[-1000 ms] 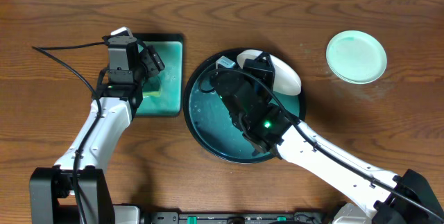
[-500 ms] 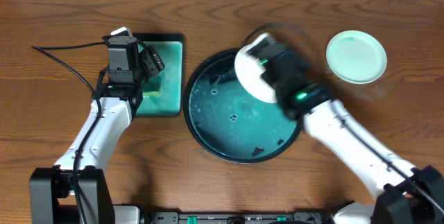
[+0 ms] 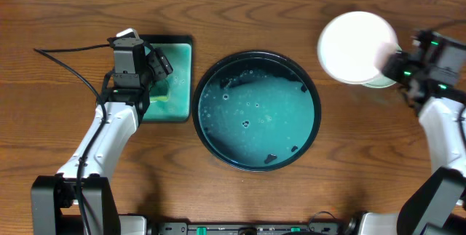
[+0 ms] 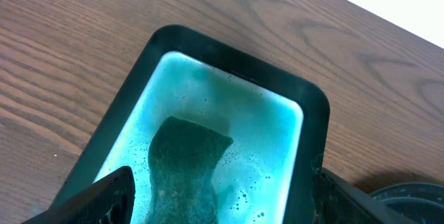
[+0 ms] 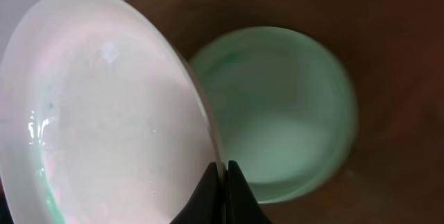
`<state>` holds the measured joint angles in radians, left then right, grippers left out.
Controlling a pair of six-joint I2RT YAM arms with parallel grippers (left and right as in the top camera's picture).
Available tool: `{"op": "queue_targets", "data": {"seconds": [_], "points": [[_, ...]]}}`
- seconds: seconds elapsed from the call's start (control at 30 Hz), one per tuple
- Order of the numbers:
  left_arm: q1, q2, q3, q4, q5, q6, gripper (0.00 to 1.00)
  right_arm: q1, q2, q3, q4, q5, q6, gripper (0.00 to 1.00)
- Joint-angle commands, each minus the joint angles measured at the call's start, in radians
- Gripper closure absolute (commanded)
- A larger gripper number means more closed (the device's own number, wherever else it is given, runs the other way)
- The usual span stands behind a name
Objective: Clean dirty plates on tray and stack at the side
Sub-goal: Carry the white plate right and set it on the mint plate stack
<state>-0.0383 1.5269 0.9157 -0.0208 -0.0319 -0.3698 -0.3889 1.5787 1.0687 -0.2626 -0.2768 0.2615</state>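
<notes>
The right tool (image 5: 223, 173) is pinching the rim of the white plate (image 3: 355, 36), its two fingers closed tight on the edge, and is holding the plate tilted in the air at the far right side of the counter (image 3: 73, 9). The white plate is hanging over the mint plate (image 5: 291, 113), which is lying flat on the wood well apart from the tray (image 3: 314, 122); the wrist view is showing a faint green tinge along the white plate's lower edge and a wet sheen across its face. The tray is sitting in the middle of the counter, carrying no plates, only teal water with bubbles and a few dark specks. The left tool (image 4: 223, 175) is hovering above the rectangular teal dish (image 3: 182, 82) just left of the tray, its fingers spread wide and gripping nothing. A dark sponge (image 4: 186, 165) is lying in the dish's foamy teal water, between those fingers in the wrist view.
</notes>
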Motion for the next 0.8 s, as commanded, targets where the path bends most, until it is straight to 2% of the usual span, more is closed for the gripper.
{"op": "queue_targets", "data": {"seconds": [0.0, 0.1, 0.27, 0.43, 0.47, 0.53, 0.6, 0.63, 0.77], "points": [[0.003, 0.003, 0.005, -0.002, -0.002, -0.002, 0.19, -0.073, 0.068, 0.010, 0.015, -0.024, 0.187, 0.98], [0.003, 0.003, 0.005, -0.002, -0.002, -0.002, 0.19, -0.103, 0.141, 0.010, 0.058, 0.047, 0.220, 0.99], [0.003, 0.003, 0.005, -0.002, -0.002, -0.002, 0.19, -0.111, 0.287, 0.010, 0.204, 0.051, 0.222, 0.99], [0.003, 0.003, 0.005, -0.002, -0.002, -0.002, 0.19, -0.111, 0.314, 0.011, 0.278, 0.025, 0.220, 0.99], [0.003, 0.003, 0.005, -0.002, -0.002, -0.002, 0.19, -0.111, 0.309, 0.011, 0.283, 0.012, 0.220, 0.92], [0.002, 0.003, 0.005, -0.002, -0.002, -0.002, 0.19, -0.111, 0.293, 0.011, 0.282, -0.004, 0.219, 0.59], [0.002, 0.003, 0.005, -0.002, -0.002, -0.002, 0.19, -0.111, 0.272, 0.011, 0.281, -0.033, 0.197, 0.22], [0.002, 0.003, 0.005, -0.002, -0.002, -0.002, 0.19, -0.111, 0.257, 0.011, 0.279, -0.047, 0.185, 0.01], [0.003, 0.003, 0.005, -0.002, -0.002, -0.002, 0.18, -0.111, 0.147, 0.011, 0.233, -0.050, 0.167, 0.01]]}}
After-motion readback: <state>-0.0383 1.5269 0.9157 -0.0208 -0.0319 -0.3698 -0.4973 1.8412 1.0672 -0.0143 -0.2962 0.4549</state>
